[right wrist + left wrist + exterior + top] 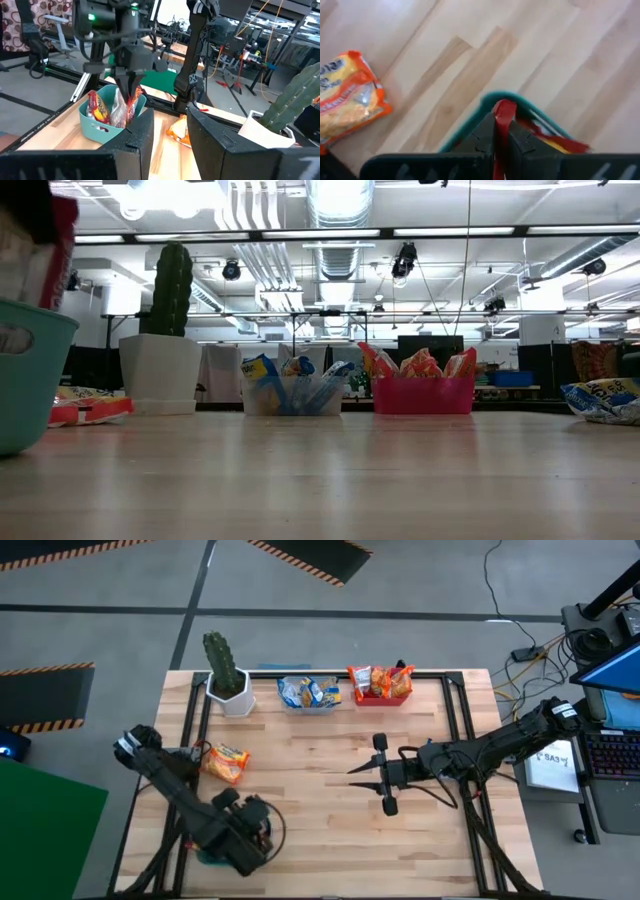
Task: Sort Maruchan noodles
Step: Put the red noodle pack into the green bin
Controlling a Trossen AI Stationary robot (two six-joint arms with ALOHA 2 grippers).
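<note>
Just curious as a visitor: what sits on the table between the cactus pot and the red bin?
In the high view, a clear bin holding blue-white noodle packets stands between the cactus pot and the red bin. The low view shows the same row.

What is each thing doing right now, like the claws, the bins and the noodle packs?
Left claw: shut on a red packet, over the teal bin.
Right claw: empty, above mid-table.
Teal bin: holds packets.
Clear bin: holds blue packets.
Red bin: holds orange-red packets.
Orange packet: lying flat on the table.
Cactus: upright in its pot.
</note>
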